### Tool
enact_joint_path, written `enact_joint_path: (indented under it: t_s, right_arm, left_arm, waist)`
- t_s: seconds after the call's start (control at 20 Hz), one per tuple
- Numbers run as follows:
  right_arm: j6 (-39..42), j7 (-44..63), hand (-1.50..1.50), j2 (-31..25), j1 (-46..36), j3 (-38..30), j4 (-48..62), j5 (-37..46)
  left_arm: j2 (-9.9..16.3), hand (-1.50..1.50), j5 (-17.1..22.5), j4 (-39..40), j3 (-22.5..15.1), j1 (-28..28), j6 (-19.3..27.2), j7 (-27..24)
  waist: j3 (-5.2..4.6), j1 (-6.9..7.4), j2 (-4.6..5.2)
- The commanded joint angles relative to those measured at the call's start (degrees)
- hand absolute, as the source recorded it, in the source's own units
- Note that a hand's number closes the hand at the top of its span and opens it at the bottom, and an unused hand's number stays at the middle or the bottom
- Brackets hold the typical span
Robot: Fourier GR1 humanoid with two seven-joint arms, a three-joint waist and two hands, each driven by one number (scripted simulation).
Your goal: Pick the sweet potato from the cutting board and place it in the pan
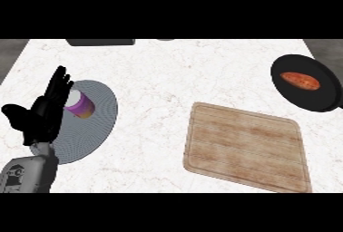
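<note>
Head view: we see the desk [174,81], cutting board [246,147] bare near its front edge, pan [309,83] at right edge. Sweet potato [299,80] already lies in pan, long axis diagonal. Our left hand [41,111] rests at left edge, fingers apart, holding nothing; right hand unseen.

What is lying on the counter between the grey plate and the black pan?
In the head view, the wooden cutting board lies between the grey plate and the black pan; the rest is bare counter.

Bright, even light falls on the white counter [174,81], without glare and with hardly any shadows.
</note>
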Motion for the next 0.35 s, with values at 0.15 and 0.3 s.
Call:
enact_joint_path:
  t_s: [0.15, 0.3]
  right_arm:
    - [4.55, 10.0, -1.5, 8.88, 11.63, 2.46, -23.43, -3.55]
    - [2.34, 17.75, -1.5, 13.28, 15.81, 3.67, -36.8, -4.3]
  left_arm:
    - [0.0, 0.0, -0.28, -0.96, 0.41, 1.86, 0.32, -0.77]
    - [0.41, 0.0, 0.39, -1.28, 0.24, 0.08, -0.63, 1.2]
  waist:
    - [-0.09, -0.24, -0.05]
    - [0.06, 0.59, 0.31]
